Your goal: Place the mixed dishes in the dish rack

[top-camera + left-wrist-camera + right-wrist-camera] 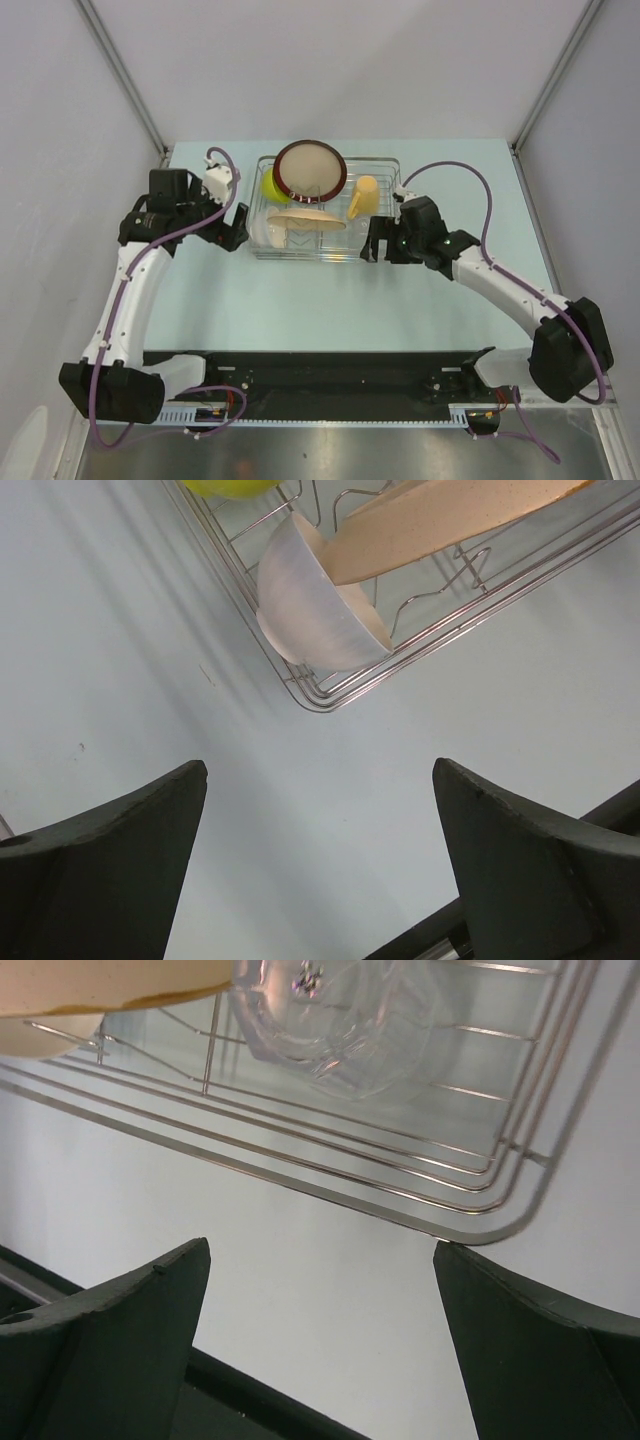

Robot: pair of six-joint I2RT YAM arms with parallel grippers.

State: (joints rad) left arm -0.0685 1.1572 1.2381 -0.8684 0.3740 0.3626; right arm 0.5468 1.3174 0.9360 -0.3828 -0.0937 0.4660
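Observation:
The silver wire dish rack (300,257) sits mid-table. In it are the dark-red-rimmed beige plate (310,168) standing upright, the lime-green bowl (271,184), the pale yellow mug (364,197), the leafy beige plate (305,220) and the white bowl (267,231). My left gripper (232,232) is open and empty just left of the rack's front corner (320,695), facing the white bowl (310,605). My right gripper (375,243) is open and empty off the rack's front right corner (500,1225). The small clear glass (340,1010) lies inside that corner.
The pale blue table (330,310) runs in front of the rack to the black base rail (320,375). White walls enclose the left, back and right sides. Purple cables (480,200) loop off both arms.

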